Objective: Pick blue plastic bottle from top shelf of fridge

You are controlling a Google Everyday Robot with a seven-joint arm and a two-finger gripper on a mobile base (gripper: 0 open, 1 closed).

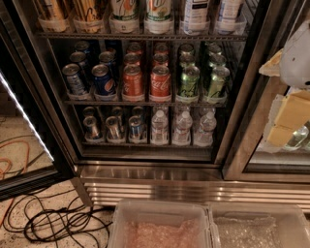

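Observation:
The fridge [150, 169] stands in front of me with its left glass door swung open. The top shelf [140, 36] is a dark wire rack near the upper edge of the view. On its right part stands the blue plastic bottle [195, 17], with a pale blue-and-white label and a dark text panel; its cap is cut off by the frame. A similar bottle [227, 15] stands to its right. My gripper [289, 121], white with yellowish parts, hangs at the far right edge, in front of the closed right door, below and right of the bottle and apart from it.
White bottles with green-red lettering [159, 14] and brownish bottles [72, 17] share the top shelf. Soda cans [160, 82] fill the middle shelf; small cans and clear water bottles [181, 127] sit lower. Black and orange cables [53, 218] lie on the floor at left. Two clear bins [160, 225] sit at the bottom.

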